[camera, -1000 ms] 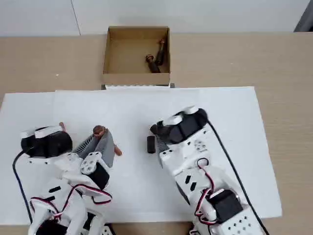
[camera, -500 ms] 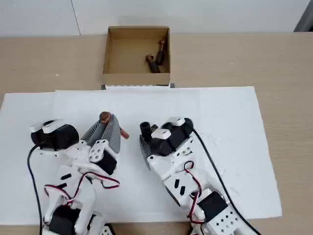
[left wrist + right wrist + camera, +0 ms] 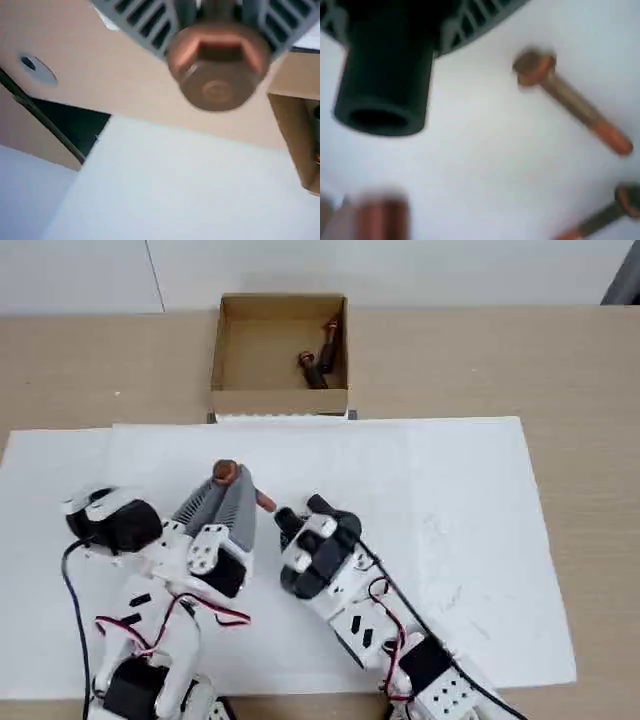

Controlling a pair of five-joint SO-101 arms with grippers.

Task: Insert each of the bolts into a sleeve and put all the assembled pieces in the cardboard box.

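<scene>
High view, lower left of the frame: left hand [image 3: 232, 490], grey ribbed fingers clamped on the held bolt [image 3: 217, 70], raised over the white sheet [image 3: 450, 490]. Copper head toward the top of the frame, shank tip slanting down to the right.

Just right of it, near the lower centre: right hand [image 3: 300, 518], gripping a black sleeve [image 3: 382, 85]. Bolt tip and sleeve just beside each other; touching or apart, cannot tell from above.

Top centre of the high view: cardboard box [image 3: 280, 400] on the bare bench [image 3: 560, 360], just beyond the far edge of the sheet. Two assembled pieces [image 3: 318, 360], dark with copper ends, lying against the right-hand inner wall.

Left wrist view, top centre: flanged hexagonal head of the held bolt end-on, pinched between the two ribbed fingers. A corner of the cardboard box at the right edge, tan bench behind, white surface beyond the bench across the lower half.

Right wrist view, upper left: sleeve end-on, hollow mouth open and nothing inside it, fingers closed around the upper part. On the sheet at upper right, a loose bolt [image 3: 570, 102] lying flat, head to the upper left. At the lower right corner, a second loose bolt [image 3: 615, 207], partly cut off by the frame. At the lower left, a copper blur [image 3: 382, 215], too soft to name.
</scene>
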